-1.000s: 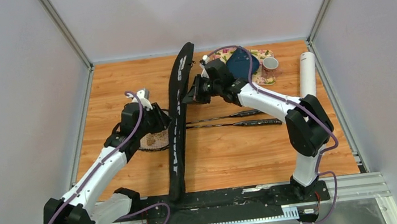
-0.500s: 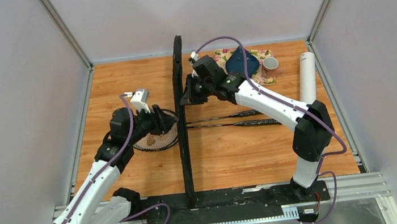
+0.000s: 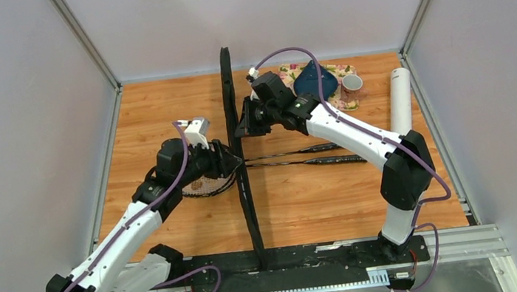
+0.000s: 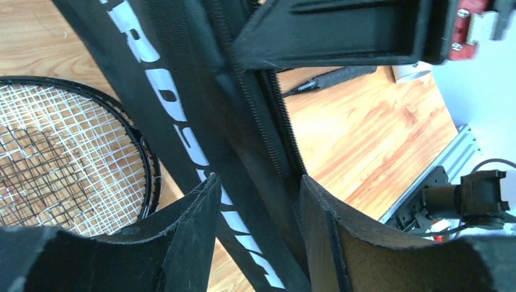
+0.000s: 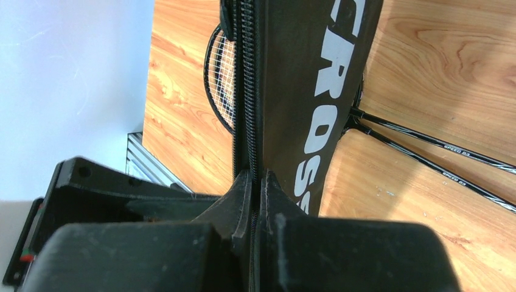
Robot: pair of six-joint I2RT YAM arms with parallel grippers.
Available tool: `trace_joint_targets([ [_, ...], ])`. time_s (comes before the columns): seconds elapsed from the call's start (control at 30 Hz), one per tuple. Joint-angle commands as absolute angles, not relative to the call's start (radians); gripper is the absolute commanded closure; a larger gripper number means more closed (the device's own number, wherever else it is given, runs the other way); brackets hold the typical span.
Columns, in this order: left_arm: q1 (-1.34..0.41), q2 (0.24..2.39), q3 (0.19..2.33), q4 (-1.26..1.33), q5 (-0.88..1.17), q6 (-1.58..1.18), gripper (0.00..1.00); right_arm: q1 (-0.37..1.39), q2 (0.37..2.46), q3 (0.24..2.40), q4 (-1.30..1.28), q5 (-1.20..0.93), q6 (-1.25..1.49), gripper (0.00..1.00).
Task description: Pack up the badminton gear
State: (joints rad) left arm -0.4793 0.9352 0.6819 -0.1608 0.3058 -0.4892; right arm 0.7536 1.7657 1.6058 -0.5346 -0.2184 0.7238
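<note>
The right end effector (image 3: 242, 127) stays clamped on the zipper edge of the racket cover (image 3: 245, 192), which stands on edge across the bench (image 3: 308, 207). Since half a second ago, the left end effector (image 3: 231, 163) has swung right from over the rackets (image 3: 205, 187) to the cover. Its fingers stand apart, straddling the cover's edge.

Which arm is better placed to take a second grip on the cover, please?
Left. The left gripper is open with the cover's edge between its fingers, beside the racket heads. The right gripper is shut on the cover farther along, holding it up on edge, so it is occupied.
</note>
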Motion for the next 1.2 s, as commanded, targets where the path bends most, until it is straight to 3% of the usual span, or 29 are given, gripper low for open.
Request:
trace_joint_targets([
  [0.0,-0.555,0.916,0.736,-0.176,0.169,-0.446,0.44,0.753,1.776,1.66,-0.491,-0.227,0.709,1.0],
  [0.2,-0.592,0.928,0.758,-0.205,0.06,-0.439,0.51,0.752,1.77,1.657,-0.489,-0.227,0.704,1.0],
  [0.3,-0.592,0.919,0.753,-0.187,0.035,-0.445,0.61,0.753,1.77,1.654,-0.486,-0.229,0.704,1.0],
  [0.63,-0.592,0.974,0.775,-0.161,0.091,-0.454,0.52,0.752,1.772,1.652,-0.48,-0.235,0.703,1.0],
  [0.97,-0.615,1.008,0.765,-0.193,0.026,-0.451,0.6,0.753,1.766,1.66,-0.474,-0.244,0.719,1.0],
  [1.07,-0.627,1.031,0.773,-0.204,-0.029,-0.44,0.49,0.753,1.764,1.658,-0.469,-0.252,0.738,1.0],
  [1.17,-0.643,1.068,0.802,-0.233,-0.096,-0.43,0.46,0.753,1.767,1.652,-0.46,-0.253,0.764,1.0],
])
